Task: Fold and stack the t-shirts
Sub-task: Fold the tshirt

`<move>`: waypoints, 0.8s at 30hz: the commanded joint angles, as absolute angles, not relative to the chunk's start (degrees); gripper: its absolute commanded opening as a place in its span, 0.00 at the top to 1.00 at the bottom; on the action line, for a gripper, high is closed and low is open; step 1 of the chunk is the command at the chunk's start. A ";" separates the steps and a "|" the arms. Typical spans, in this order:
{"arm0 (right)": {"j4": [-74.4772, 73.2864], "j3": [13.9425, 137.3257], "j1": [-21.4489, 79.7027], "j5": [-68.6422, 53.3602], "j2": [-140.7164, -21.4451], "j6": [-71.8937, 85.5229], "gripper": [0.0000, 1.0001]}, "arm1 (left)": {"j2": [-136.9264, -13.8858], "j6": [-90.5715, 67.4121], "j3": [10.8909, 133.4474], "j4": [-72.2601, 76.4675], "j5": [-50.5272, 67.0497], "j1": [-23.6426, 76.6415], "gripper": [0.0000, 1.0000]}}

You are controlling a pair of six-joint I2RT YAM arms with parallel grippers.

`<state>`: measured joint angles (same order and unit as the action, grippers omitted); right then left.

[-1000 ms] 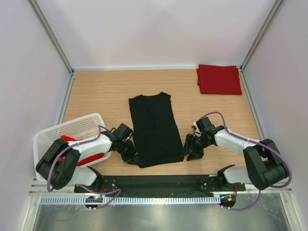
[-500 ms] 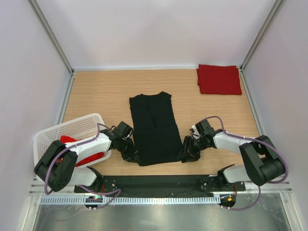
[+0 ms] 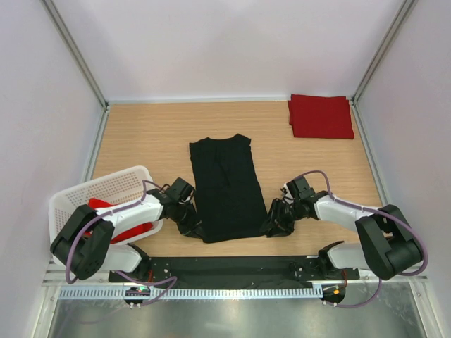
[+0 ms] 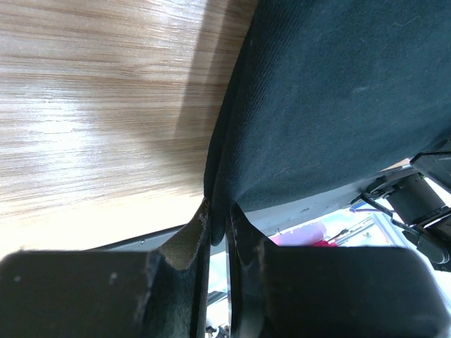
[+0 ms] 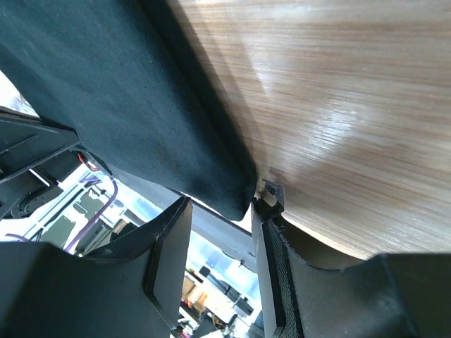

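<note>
Left gripper: fingers pressed together on the near-left hem corner of the black t-shirt. A thin fold of cloth is pinched between them, low to the table.

Right gripper: fingers spread, with the near-right hem corner sitting in the mouth between them. The cloth is not clamped as far as this view shows. The outer fingertip is down at the wood, just beside the shirt's edge.

Shirt lies flat, mid-table between the 2 arms, already narrowed to a long strip.

Step in hand, by my reading: take both near corners and carry the hem toward the far end to fold the strip in half.
- Right side should close only once a finger is under the corner and all layers are inside. A shallow bite would likely slip.
- Lift both corners together at the same height and move them at the same pace, or the fold line will likely skew.
- Keep the lift low so the far half stays put on the wood.

Orientation: long axis runs near-to-far, leaning slightly so the near end sits a little to the right. Collar end points away from the arms, and the hem end toward them.

Folded red t-shirt rests in the far-right corner, well apart. White basket sits near-left with red cloth inside.
</note>
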<state>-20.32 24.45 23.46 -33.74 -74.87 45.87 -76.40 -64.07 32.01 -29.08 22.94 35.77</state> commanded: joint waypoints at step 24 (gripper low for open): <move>-35.85 32.25 24.78 -24.16 -67.59 38.41 0.99 | -71.37 -54.75 43.68 -45.96 16.61 35.95 0.92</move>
